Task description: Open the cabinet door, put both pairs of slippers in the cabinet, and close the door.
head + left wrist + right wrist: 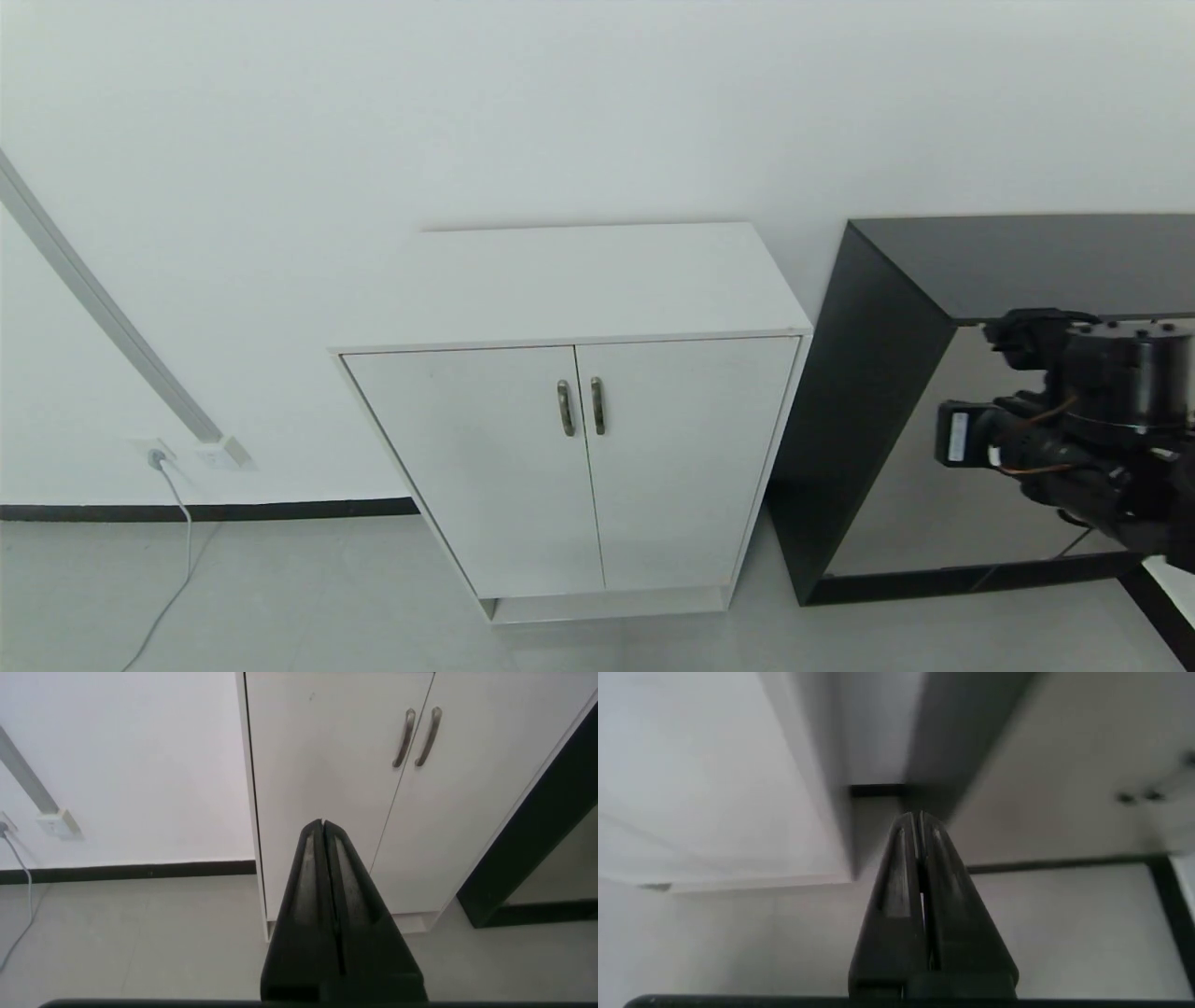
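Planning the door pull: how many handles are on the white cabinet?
2. The left handle sits at the inner edge of the left door, the right handle beside it on the right door. Both doors are shut.

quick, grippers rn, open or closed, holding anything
Left gripper: closed, holding nothing.
Right gripper: closed, holding nothing.

— Home or office?
— Hard to tell. Looks like a bare indoor room: plain white wall (pixel 597 112), grey floor (pixel 327 597), black skirting (pixel 233 511).
— Furnished?
— Sparsely: white two-door cabinet (pixel 579 467), black-framed cabinet beside it, wall socket (pixel 220 455) under a cable duct (pixel 93 297).
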`<state>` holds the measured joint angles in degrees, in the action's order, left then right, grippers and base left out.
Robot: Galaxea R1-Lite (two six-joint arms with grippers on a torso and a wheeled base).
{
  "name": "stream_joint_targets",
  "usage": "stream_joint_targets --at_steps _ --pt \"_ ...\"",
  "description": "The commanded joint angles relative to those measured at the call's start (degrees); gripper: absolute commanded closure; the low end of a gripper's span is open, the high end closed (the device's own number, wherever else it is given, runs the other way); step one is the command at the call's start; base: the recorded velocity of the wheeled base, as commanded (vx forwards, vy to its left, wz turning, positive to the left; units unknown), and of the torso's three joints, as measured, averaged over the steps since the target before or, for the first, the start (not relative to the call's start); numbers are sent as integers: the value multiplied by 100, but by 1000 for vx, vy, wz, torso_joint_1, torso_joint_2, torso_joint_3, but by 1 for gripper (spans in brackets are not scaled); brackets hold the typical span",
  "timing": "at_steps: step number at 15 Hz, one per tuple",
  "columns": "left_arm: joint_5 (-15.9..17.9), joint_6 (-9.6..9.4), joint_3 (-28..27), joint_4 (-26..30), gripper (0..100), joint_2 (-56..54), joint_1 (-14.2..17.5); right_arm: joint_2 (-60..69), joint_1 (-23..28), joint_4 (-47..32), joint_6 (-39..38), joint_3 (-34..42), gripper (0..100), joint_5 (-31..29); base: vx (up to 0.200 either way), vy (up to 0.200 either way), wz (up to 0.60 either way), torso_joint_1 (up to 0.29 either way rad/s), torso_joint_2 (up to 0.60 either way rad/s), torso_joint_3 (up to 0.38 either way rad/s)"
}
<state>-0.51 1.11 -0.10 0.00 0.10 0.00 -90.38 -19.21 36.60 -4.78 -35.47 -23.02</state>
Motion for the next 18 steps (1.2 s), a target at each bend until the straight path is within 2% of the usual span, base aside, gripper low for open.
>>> stream_joint_targets --at_steps 1,3,9,12,14,15,18 --pt "-2 3 1 0 100 8 0 1154 620 -3 56 796 100 -19 0 0 0 0 0 0" --pt "-2 3 1 0 100 8 0 1937 910 -12 241 1508 100 -19 0 0 0 0 0 0" --pt "-2 3 1 0 100 8 0 3835 1139 -311 328 2844 100 -1 0 0 0 0 0 0" --pt "7 3 1 0 100 8 0 5057 1157 -1322 320 3064 100 78 0 0 0 0 0 0" --pt "7 3 1 0 100 8 0 5786 1157 -2218 311 3099 100 456 0 0 0 0 0 0" --pt "-2 3 1 0 100 8 0 6305 1157 -2763 293 3082 100 895 0 0 0 0 0 0" --pt "7 3 1 0 100 8 0 6894 1157 -3247 285 3090 100 1590 0 0 0 0 0 0"
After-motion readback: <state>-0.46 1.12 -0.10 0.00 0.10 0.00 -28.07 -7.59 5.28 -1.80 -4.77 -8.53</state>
